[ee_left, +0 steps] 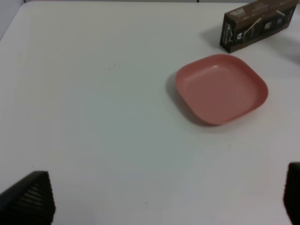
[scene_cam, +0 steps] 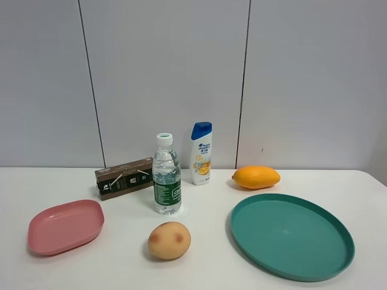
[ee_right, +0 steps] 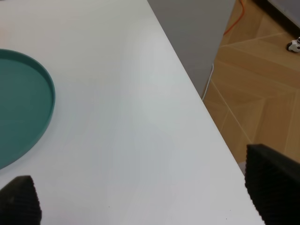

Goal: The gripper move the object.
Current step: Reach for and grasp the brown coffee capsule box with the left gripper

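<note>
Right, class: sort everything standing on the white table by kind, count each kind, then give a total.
Bottles: 2 (water bottle, shampoo bottle)
Dishes: 2 (pink dish, teal plate)
Produce: 2 (orange mango, blotchy yellow fruit)
Cartons: 1 (brown carton)
Total: 7

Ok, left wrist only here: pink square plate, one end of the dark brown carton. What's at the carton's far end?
Observer: A clear green-labelled water bottle stands at the right end of the dark brown rectangular carton, in front of it; contact unclear.
Operator: Behind that?
Observer: A white shampoo bottle with a blue cap, upright, behind-right of the water bottle.
Operator: Right gripper anywhere near?
Observer: No. The right gripper is open over the white table near its edge, beside the round teal plate.
</note>
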### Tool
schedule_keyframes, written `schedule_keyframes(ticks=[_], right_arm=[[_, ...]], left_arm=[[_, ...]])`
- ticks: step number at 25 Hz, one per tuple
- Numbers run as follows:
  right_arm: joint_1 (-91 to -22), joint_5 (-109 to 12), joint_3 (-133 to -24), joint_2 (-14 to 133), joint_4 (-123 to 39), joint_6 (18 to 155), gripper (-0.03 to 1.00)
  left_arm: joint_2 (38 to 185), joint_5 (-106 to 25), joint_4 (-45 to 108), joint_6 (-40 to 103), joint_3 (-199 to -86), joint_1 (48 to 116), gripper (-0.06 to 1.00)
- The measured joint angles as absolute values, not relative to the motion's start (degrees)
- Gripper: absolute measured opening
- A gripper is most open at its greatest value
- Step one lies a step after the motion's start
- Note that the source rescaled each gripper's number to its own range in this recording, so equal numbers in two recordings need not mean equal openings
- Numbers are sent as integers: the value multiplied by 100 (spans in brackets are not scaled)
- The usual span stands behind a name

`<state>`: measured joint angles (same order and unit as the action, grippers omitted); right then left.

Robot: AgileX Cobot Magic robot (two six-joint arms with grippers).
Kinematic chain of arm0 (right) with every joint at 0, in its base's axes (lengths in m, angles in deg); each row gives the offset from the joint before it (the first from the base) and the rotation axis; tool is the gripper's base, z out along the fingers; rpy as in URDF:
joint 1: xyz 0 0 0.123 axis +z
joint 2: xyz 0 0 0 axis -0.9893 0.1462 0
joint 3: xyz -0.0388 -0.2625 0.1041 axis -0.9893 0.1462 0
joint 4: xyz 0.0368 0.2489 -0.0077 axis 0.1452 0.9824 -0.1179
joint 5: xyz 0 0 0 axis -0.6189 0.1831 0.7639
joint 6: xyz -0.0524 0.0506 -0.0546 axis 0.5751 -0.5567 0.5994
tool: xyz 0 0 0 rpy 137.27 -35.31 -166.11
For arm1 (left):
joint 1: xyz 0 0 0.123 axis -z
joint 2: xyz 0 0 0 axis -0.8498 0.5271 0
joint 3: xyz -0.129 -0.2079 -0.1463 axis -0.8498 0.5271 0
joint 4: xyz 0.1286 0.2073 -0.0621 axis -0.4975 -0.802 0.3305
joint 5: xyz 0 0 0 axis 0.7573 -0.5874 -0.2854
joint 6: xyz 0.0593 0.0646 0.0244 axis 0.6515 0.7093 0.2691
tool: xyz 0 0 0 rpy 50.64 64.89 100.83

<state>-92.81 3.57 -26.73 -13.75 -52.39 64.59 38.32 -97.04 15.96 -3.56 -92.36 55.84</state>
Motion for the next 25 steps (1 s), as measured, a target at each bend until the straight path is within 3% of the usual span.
schedule_keyframes(ticks=[25], right_arm=[[-9281,357,-2673,-1375,-5239,6459,100]], left_arm=[[3832,-9704,1607,-337,-9236,5584,100]])
